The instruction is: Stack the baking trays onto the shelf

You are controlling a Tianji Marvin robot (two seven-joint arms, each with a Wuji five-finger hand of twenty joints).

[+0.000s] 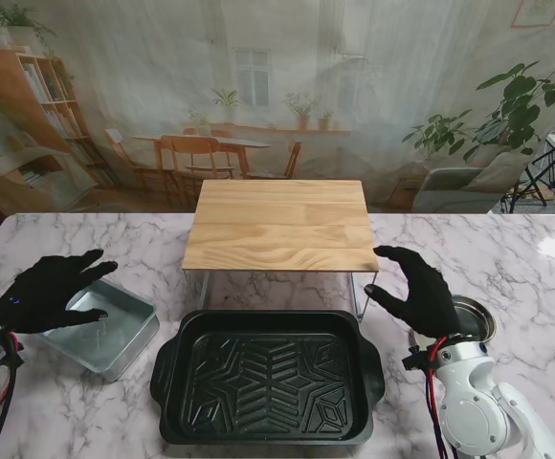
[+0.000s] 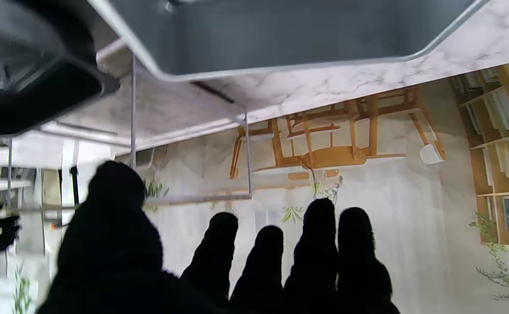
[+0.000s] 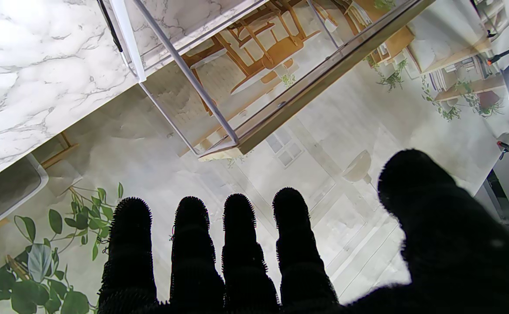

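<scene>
A large black baking tray with a patterned floor lies on the marble table, nearer to me than the shelf. The shelf has a pale wood top on thin metal legs. A smaller silver tray sits at the left. My left hand hovers open over that silver tray, fingers spread, holding nothing. My right hand is open beside the shelf's right front leg, just off the black tray's right end. In the left wrist view the silver tray and black tray's end show beyond my fingertips.
A round metal dish lies on the table partly under my right wrist. The shelf's wire legs stand close to my right hand. A printed room backdrop hangs behind the table's far edge.
</scene>
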